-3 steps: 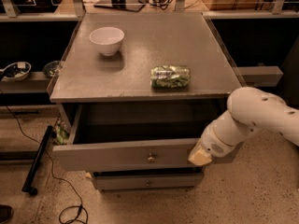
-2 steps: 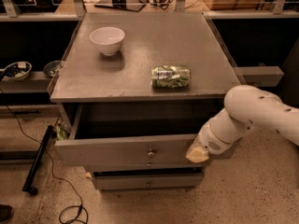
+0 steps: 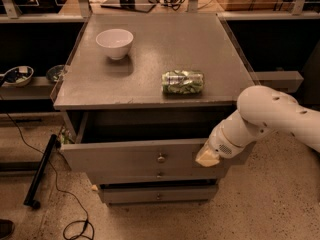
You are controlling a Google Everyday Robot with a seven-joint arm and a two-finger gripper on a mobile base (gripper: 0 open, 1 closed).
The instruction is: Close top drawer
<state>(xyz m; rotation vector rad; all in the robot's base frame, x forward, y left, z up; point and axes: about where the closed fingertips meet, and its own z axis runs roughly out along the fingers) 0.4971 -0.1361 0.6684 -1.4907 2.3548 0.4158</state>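
Below the grey counter [image 3: 150,79], you are resting the end effector [image 3: 207,157], grip state untellable, against the stiff, probably heavy top drawer [image 3: 120,156], right of its knob [image 3: 161,158].

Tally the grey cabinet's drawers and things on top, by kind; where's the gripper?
Grey drawers: 3 (open top drawer, middle drawer, bottom drawer)
White round bowl: 1
Green shiny package: 1
Total: 5
Gripper: at top drawer's front, right end
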